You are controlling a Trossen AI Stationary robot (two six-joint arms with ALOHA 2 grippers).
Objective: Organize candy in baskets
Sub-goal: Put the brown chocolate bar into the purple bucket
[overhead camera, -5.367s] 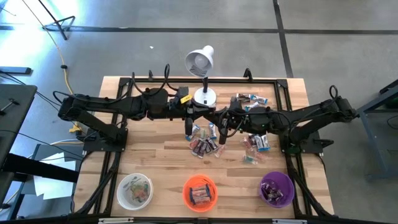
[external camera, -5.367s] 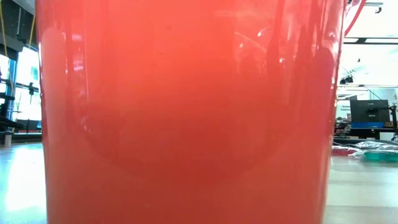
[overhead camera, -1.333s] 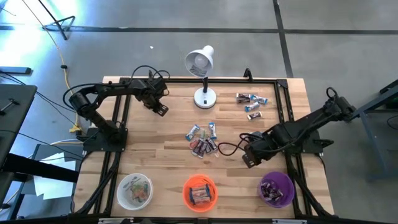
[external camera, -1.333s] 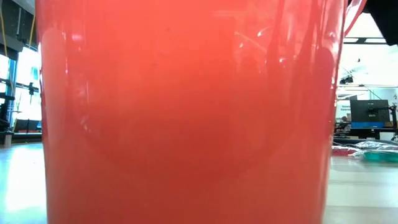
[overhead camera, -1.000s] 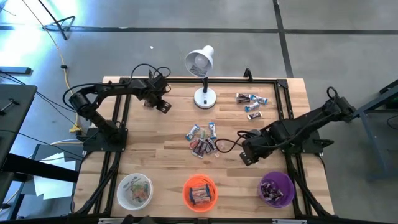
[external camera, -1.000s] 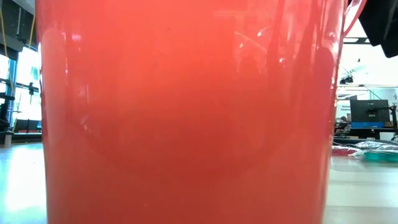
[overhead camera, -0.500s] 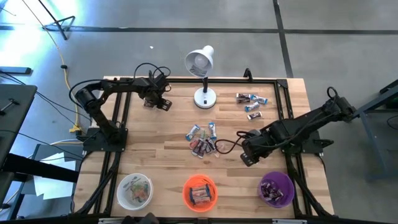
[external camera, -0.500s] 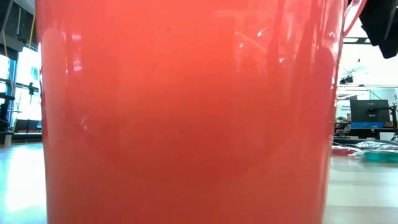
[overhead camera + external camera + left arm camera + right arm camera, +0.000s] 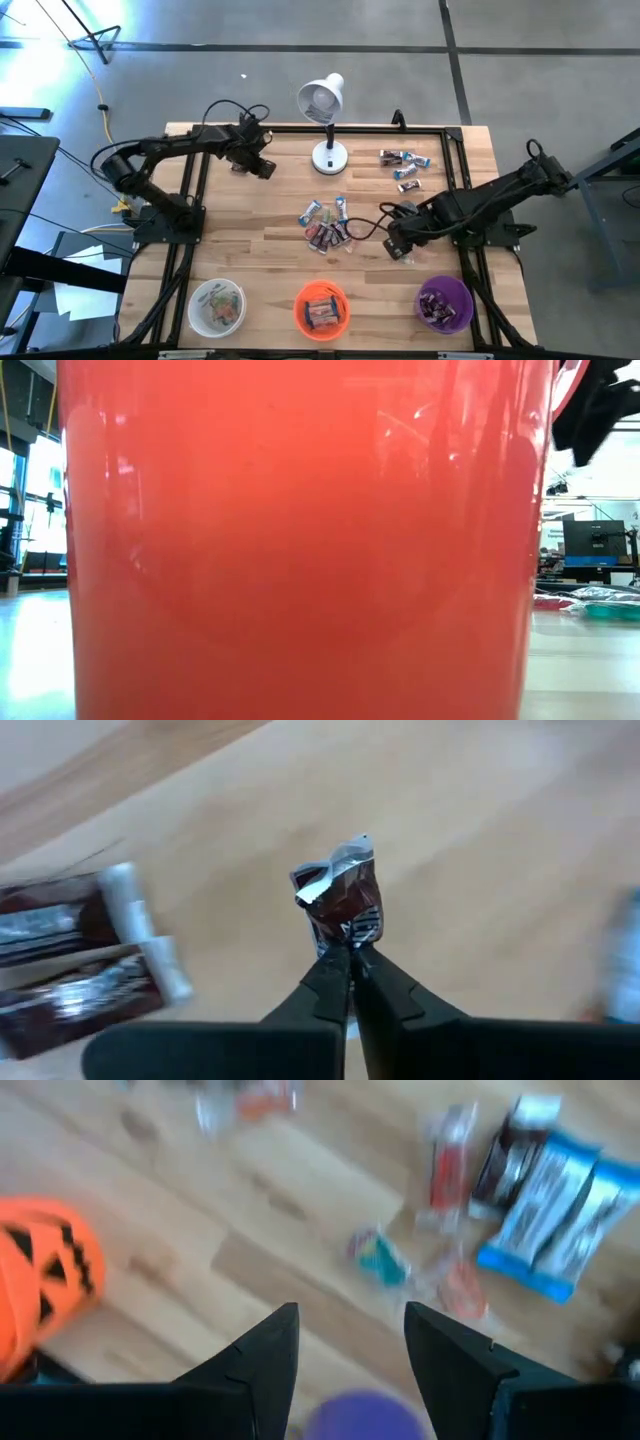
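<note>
My left gripper (image 9: 262,168) hovers at the table's far left, left of the lamp's base, shut on a dark brown candy (image 9: 343,900) with a silver crimped end. That candy does not show in the high view. My right gripper (image 9: 395,244) stands open with nothing between its fingers (image 9: 350,1325), right of the middle candy pile (image 9: 325,226) and beyond the purple basket (image 9: 445,303). The white basket (image 9: 217,305) and the orange basket (image 9: 321,307) stand along the near edge; each of the three holds candy. More candy (image 9: 404,165) lies at the far right. My left gripper pinches the brown candy by one end (image 9: 350,934) between its two fingertips. The candy sticks out past the fingertips, its silver crimped end (image 9: 330,870) pointing away from them. Whether it touches the wood below, I cannot tell.
A white desk lamp (image 9: 325,110) stands at the far middle. Two more brown candies (image 9: 70,970) lie beside my left gripper. Blue candies (image 9: 555,1205) and small loose ones (image 9: 380,1255) lie ahead of my right gripper. The orange basket (image 9: 300,540) fills the low view.
My right gripper has turned and come down toward the table and shows lower in the low view. My left arm's elbow has swung toward the table's left edge while its gripper has moved left and down.
</note>
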